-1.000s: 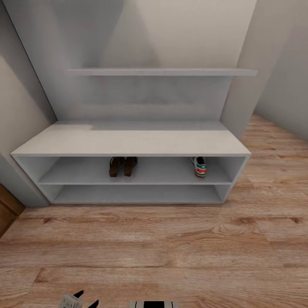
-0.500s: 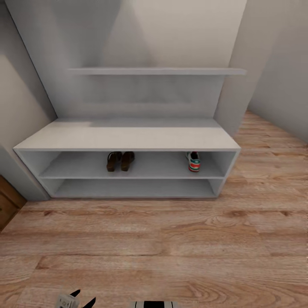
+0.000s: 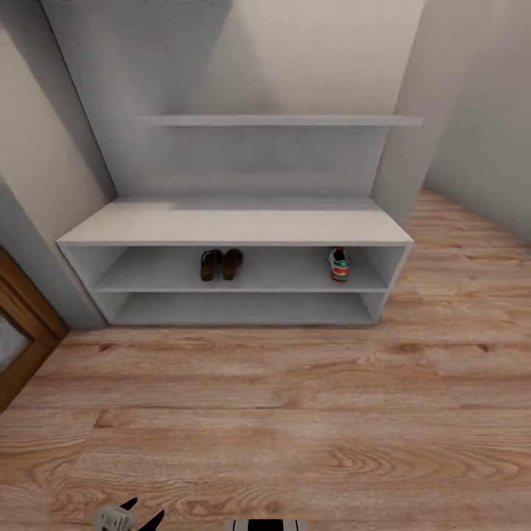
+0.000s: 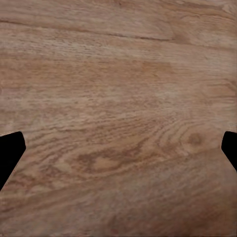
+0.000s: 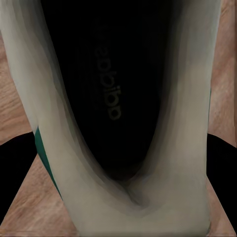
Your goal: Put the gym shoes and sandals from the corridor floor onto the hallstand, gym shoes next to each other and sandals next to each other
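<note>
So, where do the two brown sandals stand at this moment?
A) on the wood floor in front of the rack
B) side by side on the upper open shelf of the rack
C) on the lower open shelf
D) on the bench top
B: in the head view the sandals stand side by side on the upper open shelf of the hallstand, left of the single gym shoe.

At the bottom edge of the head view, the left gripper (image 3: 140,514) shows two black pointed fingers on a pale grey housing bearing small dark marks. Beside it sits a white trunk part (image 3: 265,525) with black stripes. In the left wrist view, the fingertips (image 4: 10,148) are plain matte black wedges.
</note>
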Available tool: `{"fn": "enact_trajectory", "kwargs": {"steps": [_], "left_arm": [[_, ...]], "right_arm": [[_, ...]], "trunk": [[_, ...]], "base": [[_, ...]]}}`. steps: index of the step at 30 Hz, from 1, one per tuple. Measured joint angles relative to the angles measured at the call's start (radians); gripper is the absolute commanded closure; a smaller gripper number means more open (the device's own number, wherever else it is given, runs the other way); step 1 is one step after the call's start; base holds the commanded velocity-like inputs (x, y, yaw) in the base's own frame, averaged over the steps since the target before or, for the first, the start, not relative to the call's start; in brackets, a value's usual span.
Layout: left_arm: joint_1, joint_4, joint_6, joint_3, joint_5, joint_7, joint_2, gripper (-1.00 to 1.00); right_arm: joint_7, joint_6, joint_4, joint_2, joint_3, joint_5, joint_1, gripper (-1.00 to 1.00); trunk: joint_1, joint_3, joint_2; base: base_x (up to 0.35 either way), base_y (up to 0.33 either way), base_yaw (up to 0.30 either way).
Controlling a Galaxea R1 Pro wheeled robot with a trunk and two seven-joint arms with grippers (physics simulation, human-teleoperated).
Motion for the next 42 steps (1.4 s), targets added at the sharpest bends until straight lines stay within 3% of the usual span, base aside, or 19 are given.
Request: {"fn": "enact_trajectory", "kwargs": {"steps": [7,22,23,24,25,26,27,30,32,33,34,35,38,40,42], "left_arm": [[0.0,0.0,0.0,0.004,0.002,0.0,0.0,-1.0],[0.0,-0.008,-0.001,0.004,0.004,-0.004,0.0,-1.0],[-0.001,-0.015,-0.002,-0.004,0.0,-0.018,-0.002,-1.0],[-0.001,-0.016,-0.002,-0.006,-0.002,-0.027,-0.002,-1.0],[-0.001,-0.017,-0.001,-0.008,-0.006,-0.047,-0.004,-1.0],[-0.001,-0.018,-0.001,-0.008,-0.008,-0.059,-0.004,-1.0],[-0.002,-0.018,0.0,-0.008,-0.009,-0.085,-0.005,-1.0],[-0.007,-0.02,0.004,-0.008,-0.01,-0.129,-0.006,-1.0],[-0.01,-0.021,0.007,-0.008,-0.01,-0.148,-0.007,-1.0],[-0.013,-0.023,0.013,-0.008,-0.011,-0.174,-0.007,-1.0],[-0.013,-0.023,0.016,-0.008,-0.011,-0.182,-0.008,-1.0],[-0.014,-0.024,0.018,-0.008,-0.011,-0.186,-0.008,-1.0],[-0.015,-0.028,0.023,-0.008,-0.008,-0.193,-0.011,-1.0],[-0.019,-0.03,0.023,-0.008,-0.009,-0.195,-0.022,-1.0],[-0.03,-0.032,0.024,-0.008,-0.011,-0.195,-0.03,-1.0]], "right_arm": [[0.001,0.001,0.0,0.001,0.0,0.0,-0.001,1.0],[0.004,0.003,0.019,0.007,0.006,0.004,0.001,1.0],[0.006,0.003,0.043,0.03,0.077,0.029,-0.001,1.0],[0.008,0.003,0.049,0.073,0.115,0.042,0.0,1.0],[0.006,0.003,0.053,0.086,0.188,0.067,0.0,1.0],[0.004,0.003,0.054,0.099,0.229,0.079,0.0,1.0],[0.001,0.003,0.052,0.125,0.313,0.099,-0.001,1.0],[-0.007,0.004,0.044,0.181,0.453,0.118,-0.001,1.0],[-0.011,0.007,0.033,0.205,0.495,0.123,-0.001,1.0],[-0.015,0.021,0.003,0.242,0.539,0.129,-0.008,1.0],[-0.015,0.038,-0.008,0.269,0.555,0.132,-0.017,1.0],[-0.016,0.05,-0.015,0.278,0.557,0.133,-0.025,1.0],[-0.017,0.153,-0.045,0.327,0.585,0.139,-0.085,1.0],[-0.019,0.301,-0.06,0.362,0.644,0.143,-0.167,1.0],[-0.02,0.397,-0.065,0.386,0.706,0.145,-0.228,1.0]], "trunk": [[0.0,0.0,0.0],[0.0,0.0,0.0],[0.0,0.0,0.0],[0.0,0.0,0.0],[0.0,0.0,0.0],[0.0,0.0,0.0],[0.0,0.0,0.0],[0.0,0.0,0.0],[0.0,0.0,0.0],[-0.001,0.0,0.0],[0.0,0.0,0.0],[0.0,0.0,0.0],[0.0,0.0,0.0],[0.0,0.0,0.0],[0.0,0.0,0.0]], "base": [[-0.053,0.203,0.0],[-0.001,0.009,0.0],[0.0,0.0,0.0],[0.0,0.0,0.0],[0.0,0.0,0.0],[0.0,0.0,0.0],[0.0,0.0,0.0],[0.0,0.0,0.0],[0.0,0.0,0.0],[0.0,0.0,0.0],[0.0,0.0,0.0],[0.0,0.0,0.0],[0.0,0.0,0.0],[0.0,0.0,0.0],[0.0,0.0,0.0]]}}
